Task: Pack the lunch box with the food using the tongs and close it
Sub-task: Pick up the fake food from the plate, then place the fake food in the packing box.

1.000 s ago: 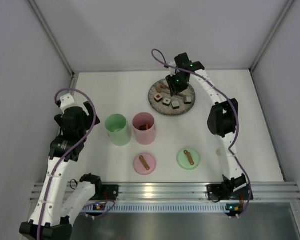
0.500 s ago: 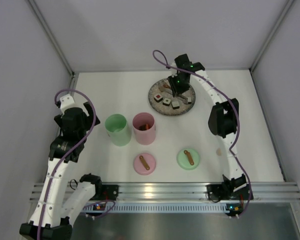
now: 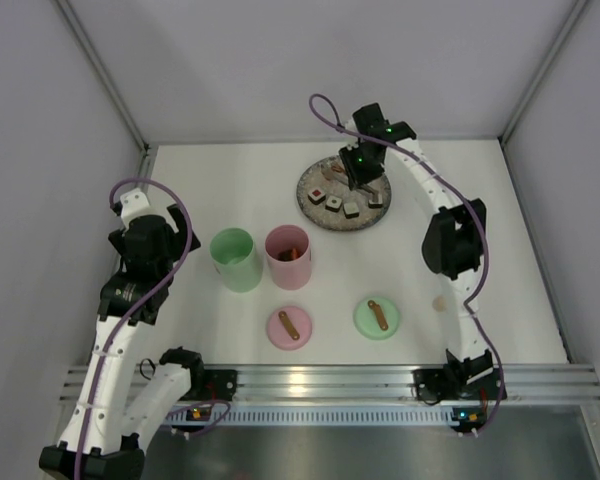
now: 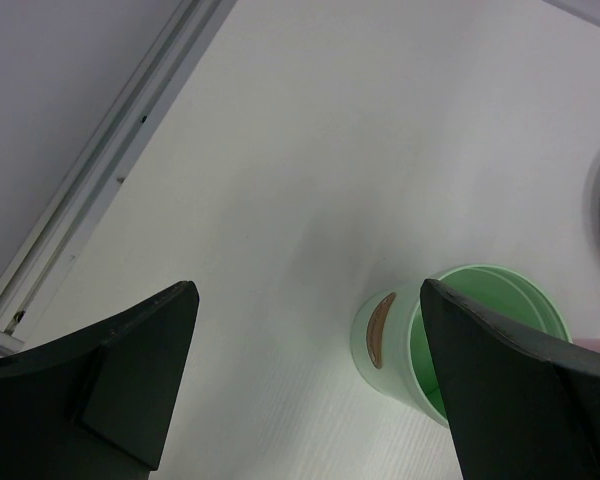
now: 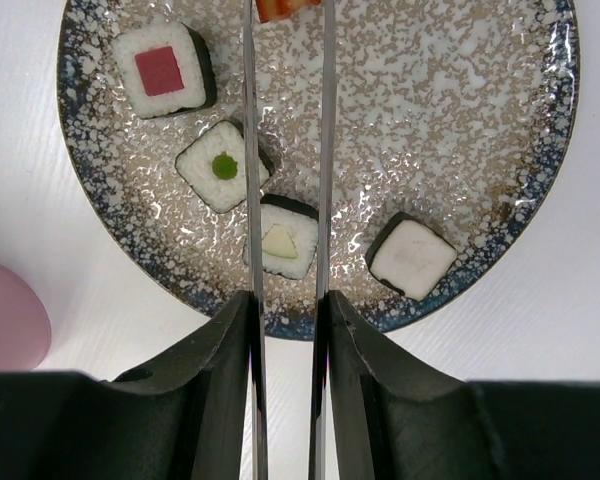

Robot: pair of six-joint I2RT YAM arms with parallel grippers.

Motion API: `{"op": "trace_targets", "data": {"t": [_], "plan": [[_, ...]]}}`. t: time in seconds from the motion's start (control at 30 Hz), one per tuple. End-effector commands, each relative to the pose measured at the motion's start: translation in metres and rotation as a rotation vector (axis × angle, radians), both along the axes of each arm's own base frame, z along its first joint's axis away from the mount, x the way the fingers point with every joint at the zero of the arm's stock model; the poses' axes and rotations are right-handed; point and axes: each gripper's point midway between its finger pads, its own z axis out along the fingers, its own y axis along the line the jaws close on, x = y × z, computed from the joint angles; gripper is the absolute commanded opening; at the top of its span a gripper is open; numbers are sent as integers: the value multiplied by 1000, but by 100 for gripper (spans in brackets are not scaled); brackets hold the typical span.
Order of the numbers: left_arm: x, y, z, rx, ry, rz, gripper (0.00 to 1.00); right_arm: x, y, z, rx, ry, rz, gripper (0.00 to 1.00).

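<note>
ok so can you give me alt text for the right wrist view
The right end effector holds silver tongs over a speckled plate, their tips either side of an orange piece at the top edge. Four sushi rolls sit on the plate, one seen between the tong arms.

A white desk (image 3: 220, 180) is seen across the middle of the top view, enclosed by pale grey walls (image 3: 280, 60). A round speckled grey plate (image 3: 345, 228) is set flat on the desk in the upper centre-right of the frame. A small pale item (image 3: 438, 302), too small to be identified, is seen at right of centre, well apart from the plate. An aluminium rail (image 3: 320, 380) is fixed along the desk's lower edge.
</note>
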Motion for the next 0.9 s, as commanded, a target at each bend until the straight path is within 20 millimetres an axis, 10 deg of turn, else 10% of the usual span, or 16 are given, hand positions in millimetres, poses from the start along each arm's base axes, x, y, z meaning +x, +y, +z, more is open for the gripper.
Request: {"op": "trace_targets", "data": {"t": [0.0,0.37,0.63,0.87], "plan": [[5,-2,4,3,-26,-10,99,7,2,56,63,-139,-18,29],[6,-2,4,1,-26,-11,99,-30,7,109,166,-195,43,28],[5,-2,5,-1,-33,-9,99,-119,34,162,291,-268,214,29],[3,-2,8,-3,-43,-10,99,-194,52,160,284,-271,324,31]]}}
